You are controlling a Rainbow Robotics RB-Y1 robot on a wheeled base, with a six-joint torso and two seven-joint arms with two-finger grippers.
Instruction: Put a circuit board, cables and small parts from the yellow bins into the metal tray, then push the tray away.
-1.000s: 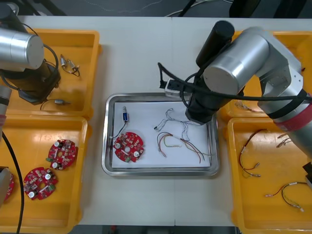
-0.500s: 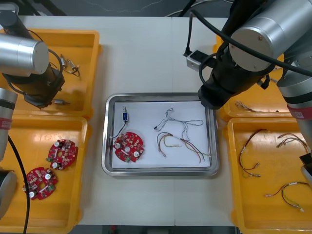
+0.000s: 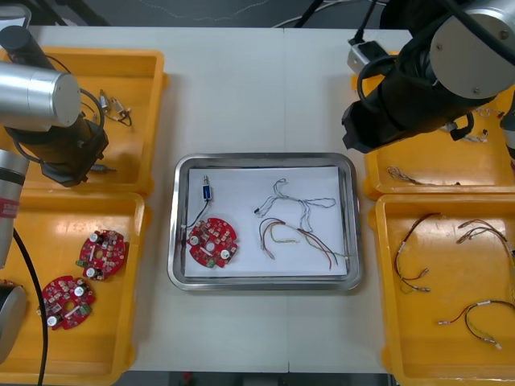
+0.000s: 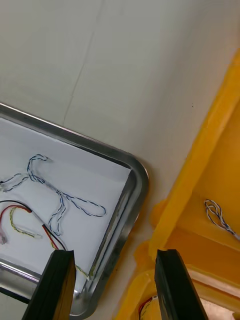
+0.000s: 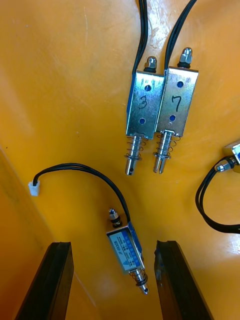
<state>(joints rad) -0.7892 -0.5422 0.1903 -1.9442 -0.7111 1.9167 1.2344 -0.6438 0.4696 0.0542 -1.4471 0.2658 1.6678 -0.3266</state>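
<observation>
Metal tray at middle of table, white inside, holds red circuit board, small metal part, blue-and-white cable and red-and-yellow cable. Right pincer, fingers spread and empty, hangs above bare table between tray's far right corner and far right bin. Left pincer, also spread, over far left bin, fingers flanking loose part on bin floor; two more parts side by side beyond.
</observation>
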